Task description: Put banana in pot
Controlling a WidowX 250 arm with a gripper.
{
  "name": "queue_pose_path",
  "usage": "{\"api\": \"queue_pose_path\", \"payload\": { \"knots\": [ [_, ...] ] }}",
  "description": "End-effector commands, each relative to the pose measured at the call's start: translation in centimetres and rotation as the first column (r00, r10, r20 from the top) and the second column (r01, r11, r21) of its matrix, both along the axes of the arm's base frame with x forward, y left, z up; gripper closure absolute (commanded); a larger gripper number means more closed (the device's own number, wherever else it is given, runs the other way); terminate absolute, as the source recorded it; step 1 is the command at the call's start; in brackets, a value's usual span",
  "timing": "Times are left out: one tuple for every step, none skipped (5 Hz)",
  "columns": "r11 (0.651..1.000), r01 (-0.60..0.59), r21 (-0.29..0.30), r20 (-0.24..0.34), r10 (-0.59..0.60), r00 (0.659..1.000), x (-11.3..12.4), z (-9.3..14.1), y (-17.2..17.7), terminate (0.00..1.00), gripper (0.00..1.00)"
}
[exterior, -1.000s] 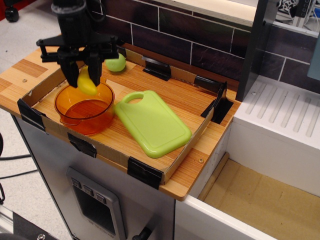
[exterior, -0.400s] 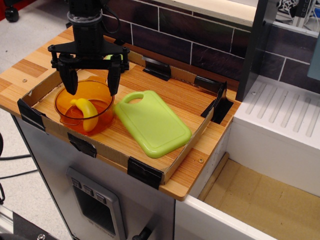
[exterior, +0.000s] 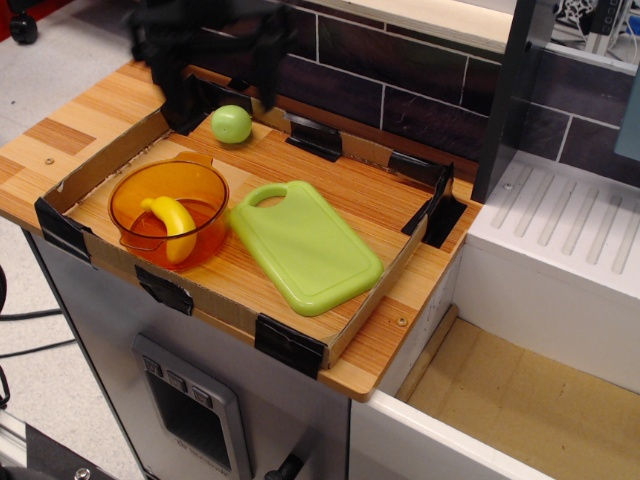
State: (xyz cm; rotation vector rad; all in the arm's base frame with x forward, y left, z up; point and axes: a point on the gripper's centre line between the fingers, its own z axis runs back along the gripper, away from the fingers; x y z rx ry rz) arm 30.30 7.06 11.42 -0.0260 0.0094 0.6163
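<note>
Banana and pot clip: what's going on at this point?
The banana lies inside the orange pot on the wooden tray, so the placing looks done. The gripper is blurred at the top left, above the tray and holding nothing visible. A green fruit and a light-green cutting board sit untouched nearby.

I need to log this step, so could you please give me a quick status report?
Gripper raised, blurred, fingers empty and spread. Banana lying inside pot. Green fruit and cutting board outside pot, nothing obstructing.
</note>
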Motion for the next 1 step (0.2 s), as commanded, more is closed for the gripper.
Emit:
{"api": "queue_pose_path", "payload": {
  "knots": [
    [1.0, 0.0, 0.009, 0.044, -0.001, 0.999, 0.77, 1.65, 0.15, 1.0, 0.0]
  ]
}}
